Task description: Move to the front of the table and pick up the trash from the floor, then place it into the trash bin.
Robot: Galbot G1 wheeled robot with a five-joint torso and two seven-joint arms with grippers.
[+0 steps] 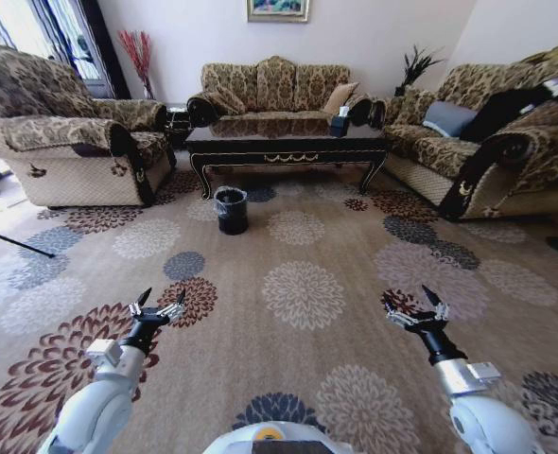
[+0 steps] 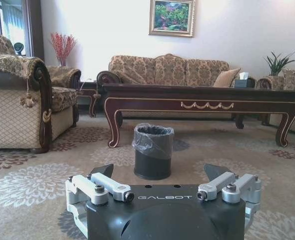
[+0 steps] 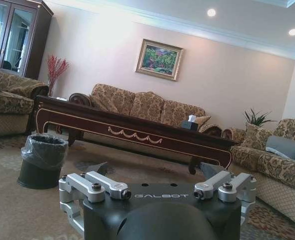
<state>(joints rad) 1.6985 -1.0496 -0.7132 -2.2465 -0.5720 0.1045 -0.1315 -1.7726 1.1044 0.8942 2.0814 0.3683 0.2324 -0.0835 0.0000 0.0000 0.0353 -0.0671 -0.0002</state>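
Observation:
The dark glossy table (image 1: 288, 144) with gold ornament stands across the room, in front of the far sofa. The black trash bin (image 1: 231, 210), lined with a plastic bag, sits on the patterned carpet floor (image 1: 303, 293) just before the table's left front leg. Both wrist views show the table (image 2: 202, 95) (image 3: 127, 127) and the bin (image 2: 153, 150) (image 3: 41, 160) ahead. My left gripper (image 1: 159, 305) (image 2: 160, 170) and right gripper (image 1: 414, 307) (image 3: 154, 168) hover low over the carpet near me, both open and holding nothing. The trash is out of view.
A patterned armchair (image 1: 71, 142) stands at the left, a sofa (image 1: 274, 90) behind the table, another sofa (image 1: 487, 142) at the right. A tissue box (image 1: 340, 123) rests on the table. A thin black rod (image 1: 14, 243) lies at the left edge. Open carpet stretches toward the bin.

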